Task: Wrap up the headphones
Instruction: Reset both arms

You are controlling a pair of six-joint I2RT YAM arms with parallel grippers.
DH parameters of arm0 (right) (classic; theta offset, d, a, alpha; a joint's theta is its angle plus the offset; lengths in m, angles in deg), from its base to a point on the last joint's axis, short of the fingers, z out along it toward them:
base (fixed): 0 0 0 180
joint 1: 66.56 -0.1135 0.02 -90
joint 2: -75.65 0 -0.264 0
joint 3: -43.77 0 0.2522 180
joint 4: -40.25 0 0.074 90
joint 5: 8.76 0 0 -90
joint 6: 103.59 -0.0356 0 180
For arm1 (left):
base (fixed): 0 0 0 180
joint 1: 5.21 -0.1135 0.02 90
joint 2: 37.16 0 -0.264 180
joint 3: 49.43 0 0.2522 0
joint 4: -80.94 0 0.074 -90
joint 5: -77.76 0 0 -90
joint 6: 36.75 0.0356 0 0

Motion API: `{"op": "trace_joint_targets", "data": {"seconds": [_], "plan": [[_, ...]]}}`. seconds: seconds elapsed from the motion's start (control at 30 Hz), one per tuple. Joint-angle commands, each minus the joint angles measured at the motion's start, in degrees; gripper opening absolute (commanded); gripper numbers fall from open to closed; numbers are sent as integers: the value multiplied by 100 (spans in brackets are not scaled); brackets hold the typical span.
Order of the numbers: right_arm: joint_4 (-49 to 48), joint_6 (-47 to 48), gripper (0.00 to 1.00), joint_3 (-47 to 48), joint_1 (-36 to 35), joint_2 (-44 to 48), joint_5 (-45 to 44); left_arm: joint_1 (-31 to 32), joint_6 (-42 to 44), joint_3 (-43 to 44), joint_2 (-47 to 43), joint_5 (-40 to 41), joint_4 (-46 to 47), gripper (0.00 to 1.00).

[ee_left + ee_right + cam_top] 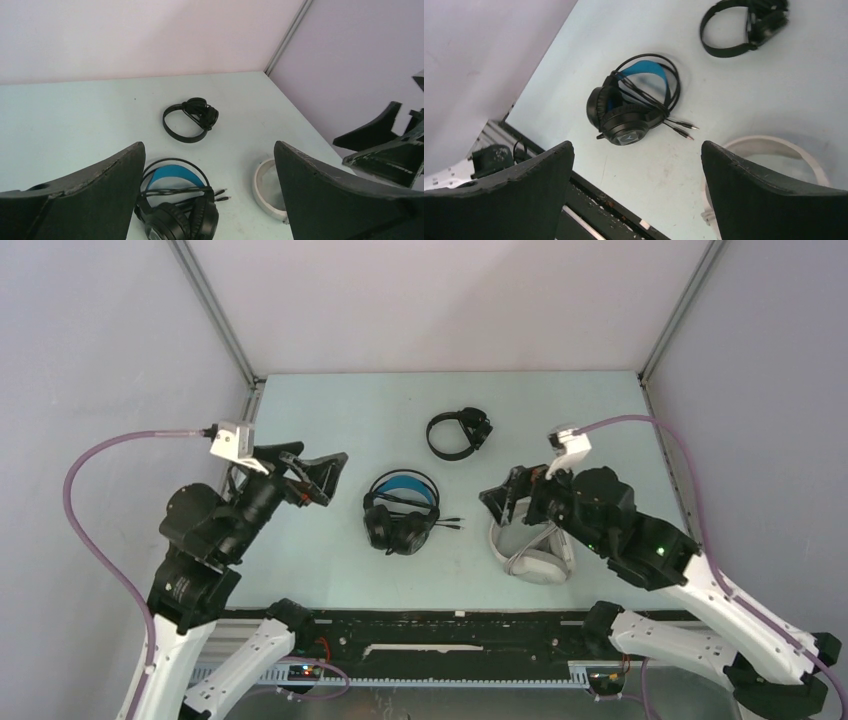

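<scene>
Three headphones lie on the pale table. The bulky black pair with blue lining [402, 512] [177, 205] [631, 107] sits in the middle, its cable looped across the band and two plugs poking out to the right. A small thin black pair [458, 433] [190, 120] [744, 25] lies farther back. Part of the white pair [530, 555] [264, 190] [774, 147] is hidden under my right arm. My left gripper [335, 478] [207, 145] hovers open left of the blue-lined pair. My right gripper [500, 495] [637, 144] hangs open above the table, near the white pair, holding nothing.
A black rail [450, 625] [589, 200] runs along the near table edge between the arm bases. Grey walls close in the left, back and right sides, with metal posts [215, 310] at the back corners. Pink cables [100, 455] loop off both wrists.
</scene>
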Motion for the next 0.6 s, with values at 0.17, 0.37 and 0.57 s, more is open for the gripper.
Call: {"op": "trace_joint_targets", "data": {"seconds": [0.17, 0.37, 0.57], "plan": [[677, -803, 100, 154, 9, 660, -1232, -5, -870, -813, -476, 241, -492, 100], [744, -895, 99, 85, 8, 600, -1310, -5, -824, -748, -499, 441, -525, 100], [552, -988, 99, -95, 14, 693, -1346, -5, -775, -690, -447, 522, -510, 100]]}}
